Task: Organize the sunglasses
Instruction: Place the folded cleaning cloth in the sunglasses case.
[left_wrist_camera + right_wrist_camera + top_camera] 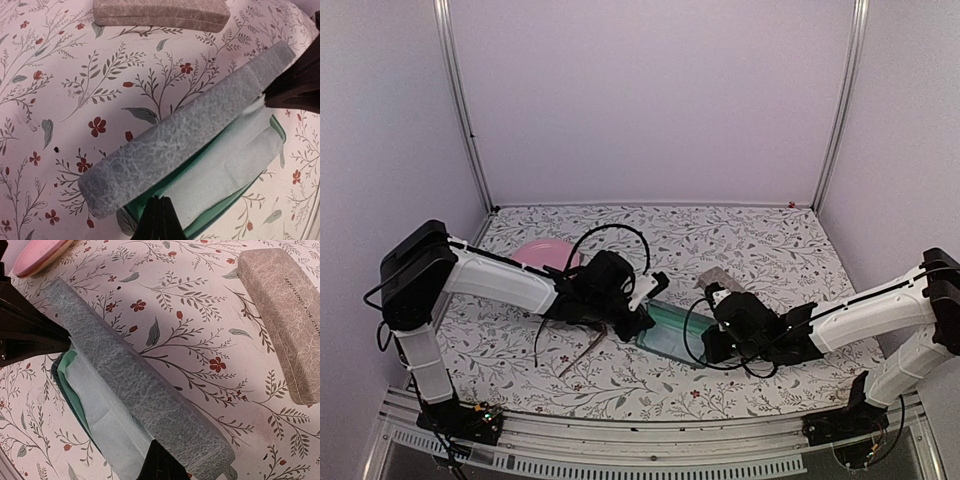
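Top view: the left gripper [642, 322] and right gripper [710, 345] are sitting at either end of the open blue-grey case [672, 332] mid-table [770, 240], both pinched tight. One pair of dark sunglasses [585, 352] is lying just left of the case toward the near edge, and no pink pair is showing. The case is probably needing steadying, lid up, before the glasses go in. Left wrist: the fingers [157, 222] are showing closed at the case rim, grip on it unclear, one pale cloth [235, 165] is lying inside, and one grey-brown case [160, 12] is making two cases. Right wrist: closed fingers again, plus one pink object [40, 255].
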{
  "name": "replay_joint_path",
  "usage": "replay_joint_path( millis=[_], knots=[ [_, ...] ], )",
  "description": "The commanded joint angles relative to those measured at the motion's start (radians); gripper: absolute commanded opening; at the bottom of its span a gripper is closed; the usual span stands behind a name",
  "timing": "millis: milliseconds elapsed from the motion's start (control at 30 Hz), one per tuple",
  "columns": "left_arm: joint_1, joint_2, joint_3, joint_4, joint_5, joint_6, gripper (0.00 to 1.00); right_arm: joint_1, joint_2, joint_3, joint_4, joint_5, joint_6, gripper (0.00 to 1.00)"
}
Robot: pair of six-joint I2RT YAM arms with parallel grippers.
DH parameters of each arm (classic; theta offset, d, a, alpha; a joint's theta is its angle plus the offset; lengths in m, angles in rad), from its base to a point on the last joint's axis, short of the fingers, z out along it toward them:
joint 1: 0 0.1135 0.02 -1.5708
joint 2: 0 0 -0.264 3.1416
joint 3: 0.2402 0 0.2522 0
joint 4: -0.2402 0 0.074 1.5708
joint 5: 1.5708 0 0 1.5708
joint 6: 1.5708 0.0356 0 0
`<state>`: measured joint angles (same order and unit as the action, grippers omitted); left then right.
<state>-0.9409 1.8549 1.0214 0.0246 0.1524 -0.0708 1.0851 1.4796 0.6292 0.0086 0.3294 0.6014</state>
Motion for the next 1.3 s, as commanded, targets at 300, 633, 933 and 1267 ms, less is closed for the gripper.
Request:
replay_joint_path(
  millis=[300,633,933,1267],
  knots=[
    [0.015,0.027,0.017,0.008,0.01,0.003,0.0,-0.005,0.019,0.04,-0.021,0.031,-0.008,0.01],
    [0.012,0.021,0.005,0.019,0.017,-0.006,0.0,0.005,0.02,0.048,-0.027,0.064,-0.018,0.03],
    [0.011,0.023,0.003,0.023,0.022,-0.009,0.0,0.024,0.049,0.075,-0.056,0.09,-0.026,0.04],
    [0.008,0.009,-0.019,0.041,0.015,-0.022,0.0,0.058,0.078,0.112,-0.126,0.153,-0.003,0.09]
  ],
)
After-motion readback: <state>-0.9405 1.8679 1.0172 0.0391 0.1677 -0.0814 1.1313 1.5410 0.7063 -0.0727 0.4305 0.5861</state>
